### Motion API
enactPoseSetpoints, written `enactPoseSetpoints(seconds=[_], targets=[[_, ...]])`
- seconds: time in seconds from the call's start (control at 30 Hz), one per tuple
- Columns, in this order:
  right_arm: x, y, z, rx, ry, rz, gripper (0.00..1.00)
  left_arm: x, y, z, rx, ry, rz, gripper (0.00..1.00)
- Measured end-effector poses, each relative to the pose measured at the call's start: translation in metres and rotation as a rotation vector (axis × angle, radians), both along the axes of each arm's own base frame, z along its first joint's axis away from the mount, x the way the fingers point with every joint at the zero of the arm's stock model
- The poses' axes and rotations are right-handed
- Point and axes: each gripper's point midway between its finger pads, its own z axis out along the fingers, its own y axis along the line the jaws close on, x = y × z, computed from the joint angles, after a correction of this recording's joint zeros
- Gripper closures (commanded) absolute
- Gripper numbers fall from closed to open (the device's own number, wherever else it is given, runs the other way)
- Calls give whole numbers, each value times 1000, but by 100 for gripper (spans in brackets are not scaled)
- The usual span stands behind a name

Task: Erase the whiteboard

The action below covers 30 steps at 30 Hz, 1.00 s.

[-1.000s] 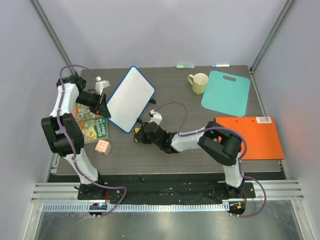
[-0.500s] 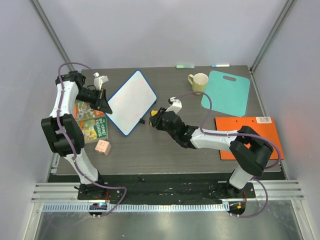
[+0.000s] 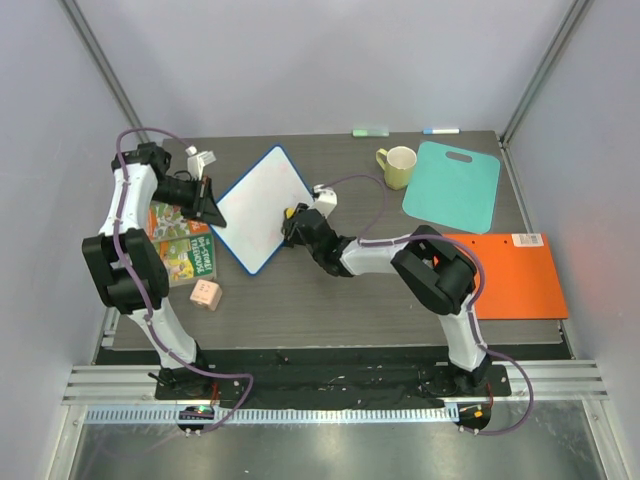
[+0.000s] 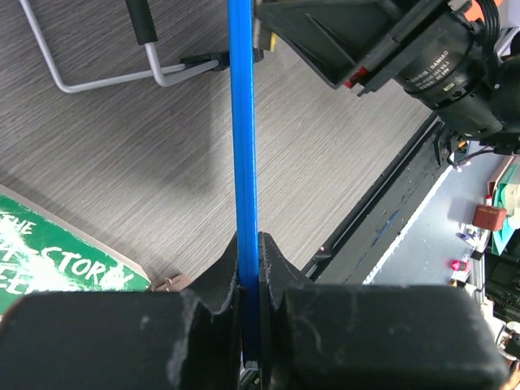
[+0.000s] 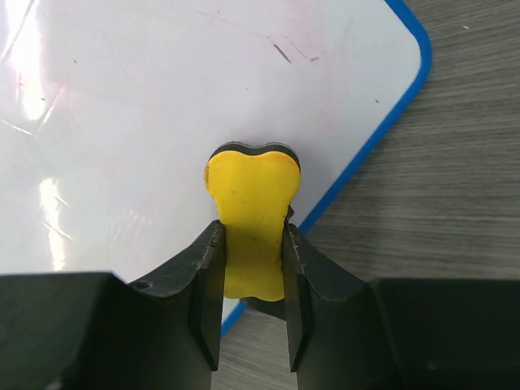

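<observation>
The whiteboard point(image 3: 262, 207), white with a thin blue rim, stands tilted on the table, left of centre in the top view. My left gripper point(image 3: 213, 217) is shut on its left edge; in the left wrist view the blue rim point(image 4: 242, 138) runs straight up from between the pads. My right gripper point(image 3: 292, 218) is shut on a yellow eraser point(image 5: 253, 213) whose front end lies against the board's white face point(image 5: 146, 122) near its right edge. Faint pink smears and a small dark mark remain on the board in the right wrist view.
A pale yellow mug point(image 3: 397, 167) and a teal cutting board point(image 3: 453, 186) lie at the back right, an orange folder point(image 3: 510, 275) at the right. A green book point(image 3: 183, 255) and a small pink block point(image 3: 206, 294) sit at the left. Two markers point(image 3: 371, 131) lie along the far edge.
My right gripper with the eraser has swung from below the board's lower edge, out to the right, and back onto the board's right side. The left gripper and the board shifted only slightly.
</observation>
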Motion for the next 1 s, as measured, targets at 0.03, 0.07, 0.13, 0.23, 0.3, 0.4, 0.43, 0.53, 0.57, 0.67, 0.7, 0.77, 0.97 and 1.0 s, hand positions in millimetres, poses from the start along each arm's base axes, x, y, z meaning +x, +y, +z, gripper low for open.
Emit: enactPoseSetpoints(seconds=[0.03,0.07,0.13,0.23,0.3,0.4,0.43,0.53,0.57,0.67,0.7,0.77,0.97,1.0], targets=[[4,4,0,4,-4,-1,99,0,0,-1,-2,0,2,100],[7,8,1,10,-9,-1,99,0,0,-1,-3,1,3,100],[12,14,5,23,-21,-1,99,1,0,-2,-1,-3,4,100],[18,23,8,39,-31,4,99,2,2,-3,0,-8,10,100],[20,27,7,48,-29,11,99,3,3,-4,1,-9,17,100],[20,32,6,58,-29,16,99,4,5,-4,2,-2,30,100],[20,33,5,58,-29,15,99,4,6,-4,3,0,33,100],[17,35,5,63,-32,14,99,4,7,-4,4,3,38,100],[16,36,5,66,-33,14,99,4,7,-4,3,3,38,100],[10,40,4,87,-37,14,99,4,7,-4,3,4,40,100],[7,41,4,91,-39,15,99,4,8,-4,3,5,42,100],[3,44,3,97,-42,11,99,4,8,-4,3,5,43,100],[-11,52,2,132,-46,15,99,5,10,-3,3,3,50,100],[-13,53,2,139,-46,17,99,5,10,-3,3,2,50,100]])
